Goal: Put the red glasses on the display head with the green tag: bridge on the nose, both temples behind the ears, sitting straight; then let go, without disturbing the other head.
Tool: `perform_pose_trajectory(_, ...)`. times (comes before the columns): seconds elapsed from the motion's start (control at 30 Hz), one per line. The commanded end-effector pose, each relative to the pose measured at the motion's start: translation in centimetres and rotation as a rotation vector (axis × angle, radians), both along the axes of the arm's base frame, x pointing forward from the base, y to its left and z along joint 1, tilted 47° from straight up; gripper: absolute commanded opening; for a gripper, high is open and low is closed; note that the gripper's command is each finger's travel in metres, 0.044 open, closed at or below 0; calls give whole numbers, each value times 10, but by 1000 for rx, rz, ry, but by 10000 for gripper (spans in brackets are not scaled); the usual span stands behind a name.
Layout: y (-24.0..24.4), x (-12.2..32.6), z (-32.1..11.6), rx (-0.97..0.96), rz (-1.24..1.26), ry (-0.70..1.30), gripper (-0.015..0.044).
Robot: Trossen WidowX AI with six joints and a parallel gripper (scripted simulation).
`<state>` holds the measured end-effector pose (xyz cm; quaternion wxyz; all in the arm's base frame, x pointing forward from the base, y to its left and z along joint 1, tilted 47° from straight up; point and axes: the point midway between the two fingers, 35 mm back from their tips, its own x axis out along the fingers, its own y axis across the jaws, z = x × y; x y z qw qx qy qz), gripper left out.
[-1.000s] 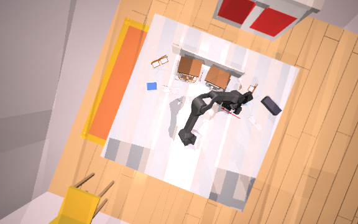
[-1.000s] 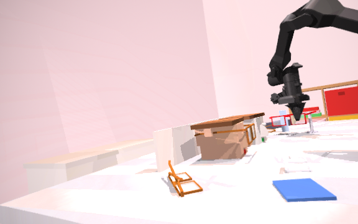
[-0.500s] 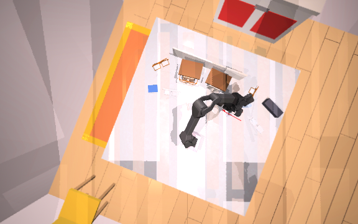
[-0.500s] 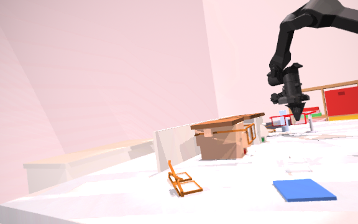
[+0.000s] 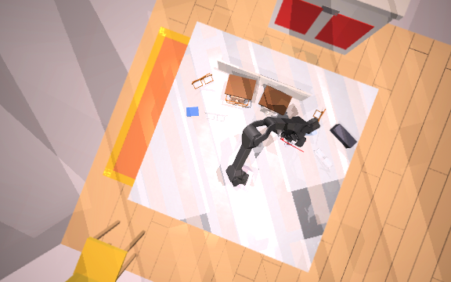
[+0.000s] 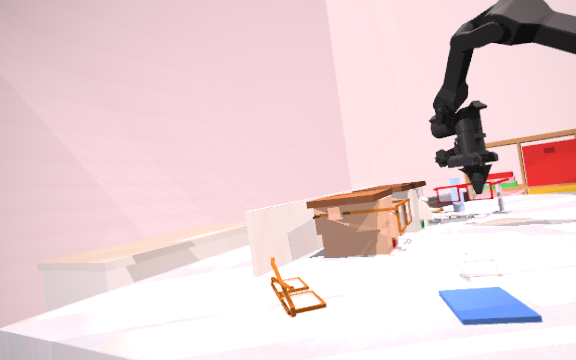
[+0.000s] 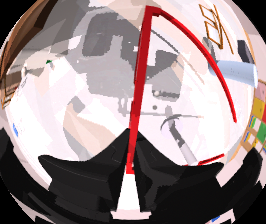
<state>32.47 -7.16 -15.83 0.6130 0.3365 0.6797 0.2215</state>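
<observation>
My gripper (image 6: 478, 191) (image 7: 131, 132) is shut on the front of the red glasses (image 5: 293, 146) (image 7: 141, 75) and holds them above the table. Their temples stick out away from the fingers, to the right in the wrist view. The head with the green tag (image 5: 276, 99) (image 6: 412, 186) has brown hair and a pale face; its green tag (image 6: 422, 224) (image 7: 49, 61) is small. The arm is in front of this head, seen from above. The gripper and glasses are to its side, clear of it. The other head (image 5: 241, 87) (image 6: 353, 237) has a red tag and wears orange glasses (image 5: 238, 103).
A pale panel (image 6: 278, 247) stands behind both heads. A pale blue post (image 6: 460, 192) (image 7: 236, 71) and a grey post (image 7: 181, 144) stand near the gripper. Orange glasses (image 5: 319, 113) and a dark case (image 5: 343, 135) lie right. A blue pad (image 5: 192, 111) (image 6: 490, 305) lies left.
</observation>
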Motion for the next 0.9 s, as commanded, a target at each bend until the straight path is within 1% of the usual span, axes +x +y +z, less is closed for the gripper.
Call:
perform_pose_trajectory(0.0,-1,2,1,-2,-3,-8,0)
perform_pose_trajectory(0.87,0,-8,2,-2,-3,-7,0)
